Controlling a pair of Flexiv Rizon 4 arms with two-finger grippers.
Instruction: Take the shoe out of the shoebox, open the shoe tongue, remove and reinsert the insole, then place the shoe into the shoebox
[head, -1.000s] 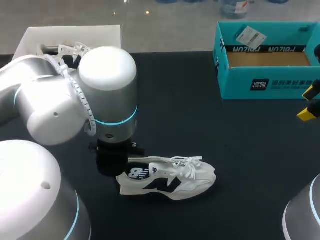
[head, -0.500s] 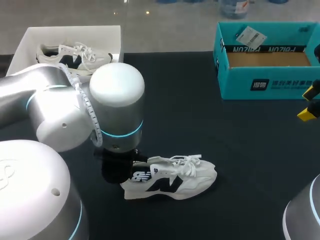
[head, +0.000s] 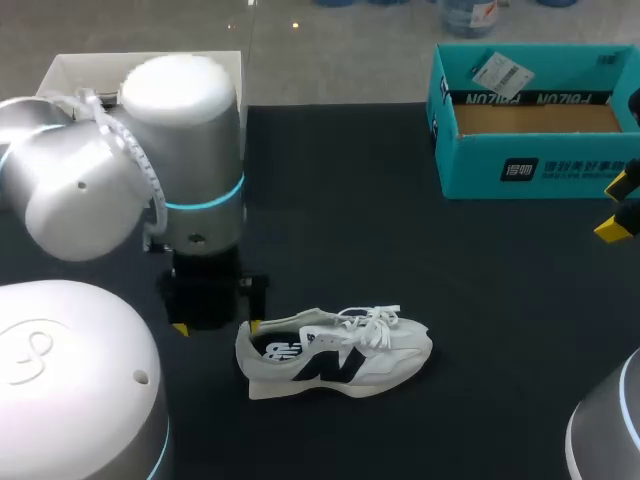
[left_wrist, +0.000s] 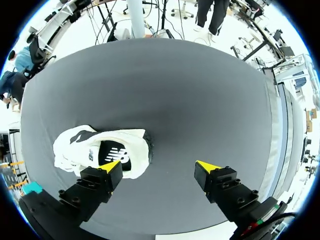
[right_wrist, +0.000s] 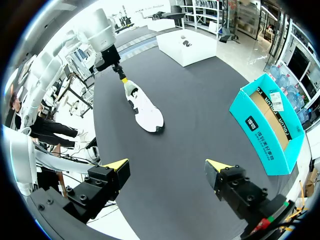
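The white sneaker is set on the tabletop, well apart from the teal shoebox. The left jaws are spread wide, empty, beside its heel. The right jaws are equally open and empty. Tongue-opening is judged next, so a pinch near the laces is needed.

Black table: shoe, teal shoebox, white box.

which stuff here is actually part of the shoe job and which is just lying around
Part of the job:
white shoe, out on the table
teal shoebox, open
left gripper, open, one fingertip at the shoe's heel
white box at the table's far corner

Just lying about:
paper tag at the teal shoebox's far wall
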